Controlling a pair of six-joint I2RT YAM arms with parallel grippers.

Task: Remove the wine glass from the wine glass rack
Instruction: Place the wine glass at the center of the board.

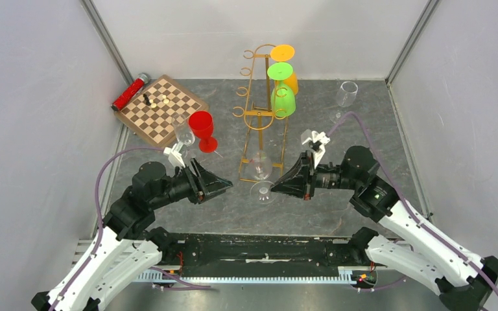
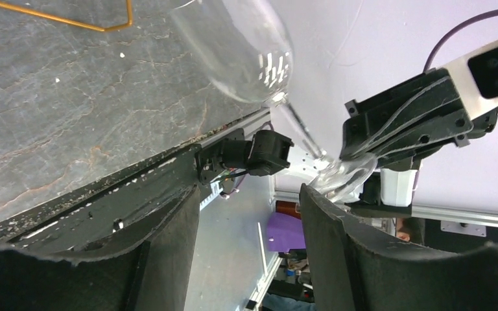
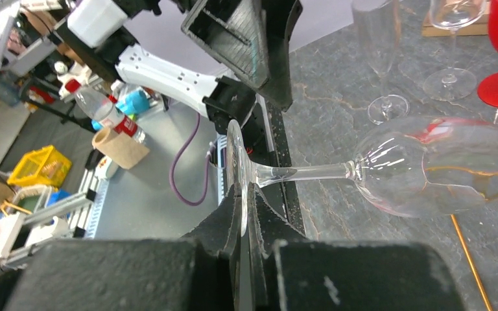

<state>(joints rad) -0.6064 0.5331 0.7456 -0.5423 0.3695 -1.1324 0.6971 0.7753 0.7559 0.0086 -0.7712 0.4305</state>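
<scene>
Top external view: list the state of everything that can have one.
left gripper: open, empty.
right gripper: shut on the wine glass foot.
wine glass: held sideways, off the hooks.
orange glass: hanging on the wine glass rack.
green glass: hanging there too.
red glass: standing upright.

Bright even light; glints on the wine glass (image 2: 240,52).

Left gripper (image 1: 228,184) jaws apart; right gripper (image 1: 275,188) pinched closed; both pointing inward.
</scene>
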